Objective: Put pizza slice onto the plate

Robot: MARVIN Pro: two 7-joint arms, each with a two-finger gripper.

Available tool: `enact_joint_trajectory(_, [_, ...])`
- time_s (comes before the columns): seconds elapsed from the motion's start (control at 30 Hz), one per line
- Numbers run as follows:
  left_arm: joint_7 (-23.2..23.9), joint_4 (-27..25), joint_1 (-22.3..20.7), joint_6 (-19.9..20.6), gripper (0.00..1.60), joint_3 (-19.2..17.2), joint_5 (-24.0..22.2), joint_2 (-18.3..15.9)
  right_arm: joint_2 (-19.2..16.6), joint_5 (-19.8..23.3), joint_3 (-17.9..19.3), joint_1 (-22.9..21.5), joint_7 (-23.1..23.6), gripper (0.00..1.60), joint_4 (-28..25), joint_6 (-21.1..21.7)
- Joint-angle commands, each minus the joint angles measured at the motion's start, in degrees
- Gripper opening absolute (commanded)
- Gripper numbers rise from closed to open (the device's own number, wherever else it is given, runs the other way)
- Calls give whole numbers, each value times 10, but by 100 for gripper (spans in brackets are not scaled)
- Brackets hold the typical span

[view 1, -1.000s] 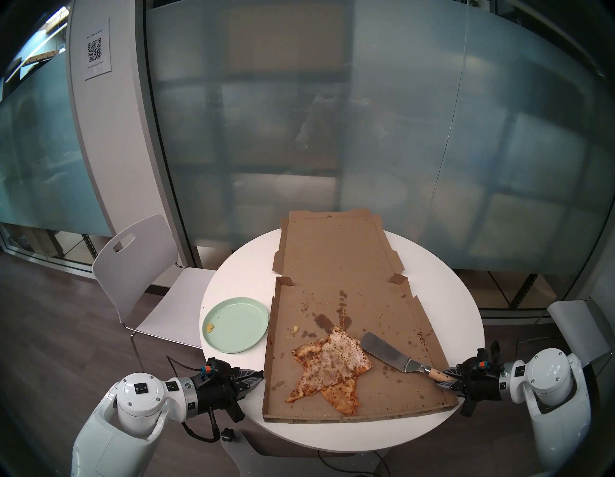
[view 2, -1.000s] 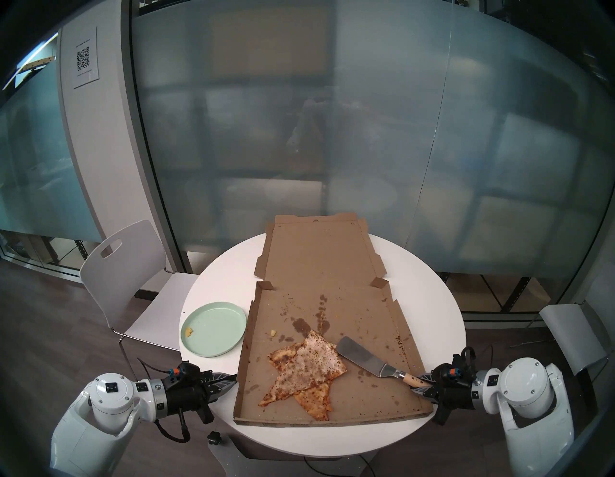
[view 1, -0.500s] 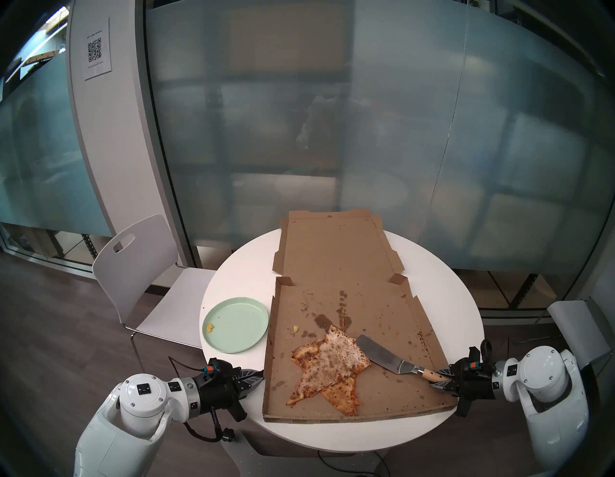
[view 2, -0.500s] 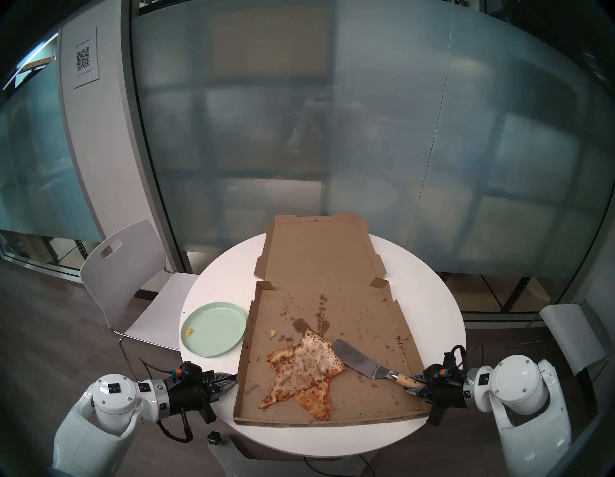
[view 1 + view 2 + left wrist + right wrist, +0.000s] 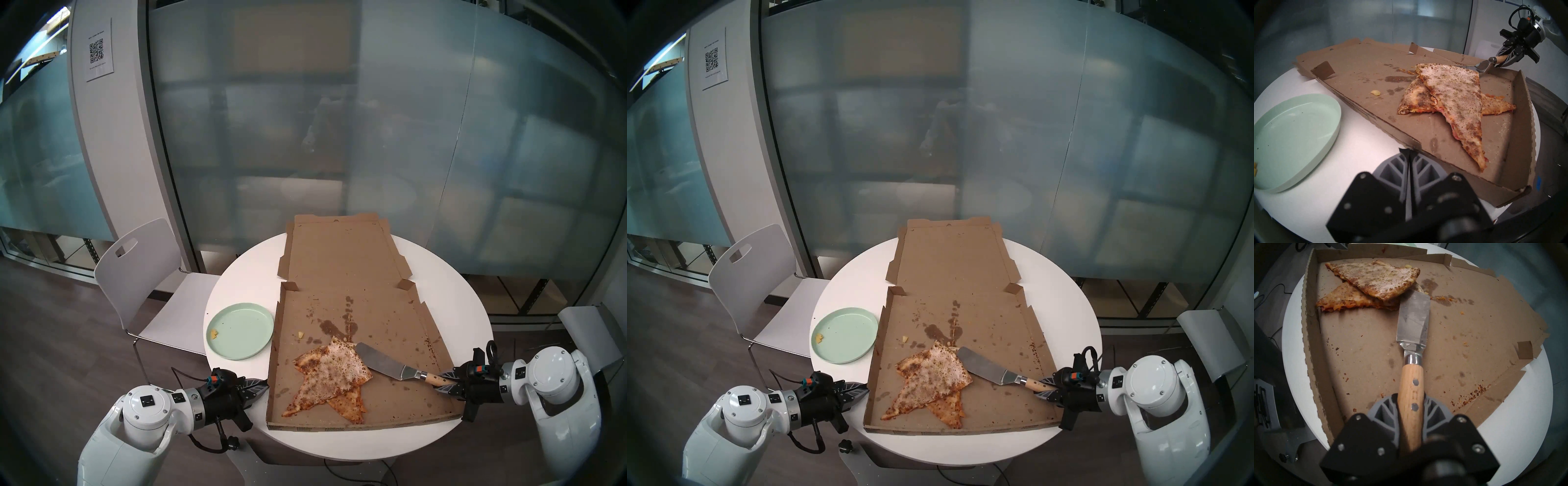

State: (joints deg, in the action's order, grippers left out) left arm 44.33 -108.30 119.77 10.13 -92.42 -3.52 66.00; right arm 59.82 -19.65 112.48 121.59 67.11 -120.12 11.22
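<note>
Bare box floor point(image 5: 390, 319) lies open toward twelve o'clock of the slices; the low box wall point(image 5: 273, 353) at nine o'clock apparently bars the plate point(image 5: 237, 353).

Two glossy white arms with rounded joint housings, one either side of the round white table point(image 5: 237, 271); small black square marks on the housings; silver rings at the wrists; black wrist blocks with orange-and-teal tabs; looping black cables; left gripper point(image 5: 266, 387) and right gripper point(image 5: 444, 381) with grey ribbed, leaf-patterned fingers point(image 5: 1395, 168) on black screw-studded mounts.
</note>
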Motion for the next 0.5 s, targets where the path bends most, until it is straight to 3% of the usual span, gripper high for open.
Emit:
enact_joint_trajectory(0.0, [0, -16, 1, 1, 21, 2, -1, 2, -11, -6, 2, 2, 3, 0, -15, -12])
enact_joint_trajectory(0.47, [-7, -24, 10, 2, 19, -3, -2, 4, -22, -22, -16, -2, 12, 0, -15, -32])
